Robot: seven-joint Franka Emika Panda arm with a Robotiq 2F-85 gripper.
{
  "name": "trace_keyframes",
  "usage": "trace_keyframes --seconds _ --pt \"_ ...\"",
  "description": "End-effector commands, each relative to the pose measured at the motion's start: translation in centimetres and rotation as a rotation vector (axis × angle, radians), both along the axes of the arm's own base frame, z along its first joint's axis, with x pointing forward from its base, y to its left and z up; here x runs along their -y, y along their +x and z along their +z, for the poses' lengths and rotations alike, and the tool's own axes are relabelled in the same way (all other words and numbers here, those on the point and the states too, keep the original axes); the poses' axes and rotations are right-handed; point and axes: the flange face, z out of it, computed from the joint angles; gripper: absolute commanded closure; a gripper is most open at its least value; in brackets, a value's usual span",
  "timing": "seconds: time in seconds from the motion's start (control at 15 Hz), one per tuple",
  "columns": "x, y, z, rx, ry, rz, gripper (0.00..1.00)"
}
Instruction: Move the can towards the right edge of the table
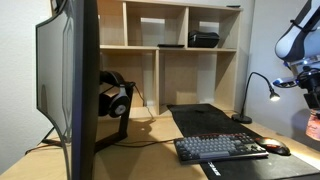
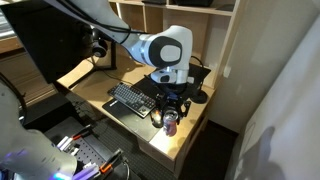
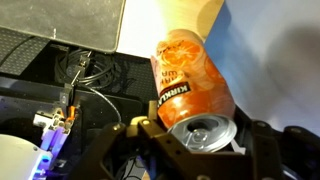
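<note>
The can (image 3: 190, 80) is orange with pale lettering and a silvery top, and it sits between my gripper's (image 3: 200, 142) two black fingers in the wrist view. In an exterior view my gripper (image 2: 168, 108) points down and is shut on the can (image 2: 170, 122) over the light-wood end of the table (image 2: 192, 135), beside the black mat. In an exterior view the can (image 1: 314, 126) is a blurred pink shape at the frame's right edge below the arm. The can hangs clear of the table.
A keyboard (image 1: 220, 148) and a mouse stand on the black mat (image 1: 205, 120), and a gooseneck lamp beside it. Headphones (image 1: 115, 95) hang on a stand behind a large monitor (image 1: 75, 80). A pale shelf unit (image 1: 180, 50) lines the back. The table drops off just past the can.
</note>
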Motion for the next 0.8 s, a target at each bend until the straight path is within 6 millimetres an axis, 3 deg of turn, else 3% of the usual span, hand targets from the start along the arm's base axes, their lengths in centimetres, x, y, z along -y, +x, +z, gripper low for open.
trace_keyframes --seconds 0.0,0.2,0.27,0.53,0.73 --pt "0.7 1.6 -1.6 0.039 -0.007 -0.054 0.57" --pt "0.5 2.3 -3.2 0.029 -0.048 -0.083 0.57" --pt "2.1 2.2 -3.2 0.026 -0.057 -0.087 0.57" --pt "3.1 2.1 -5.6 -0.009 -0.069 -0.119 0.57" --pt "2.3 1.8 -7.7 -0.039 -0.035 -0.147 0.57"
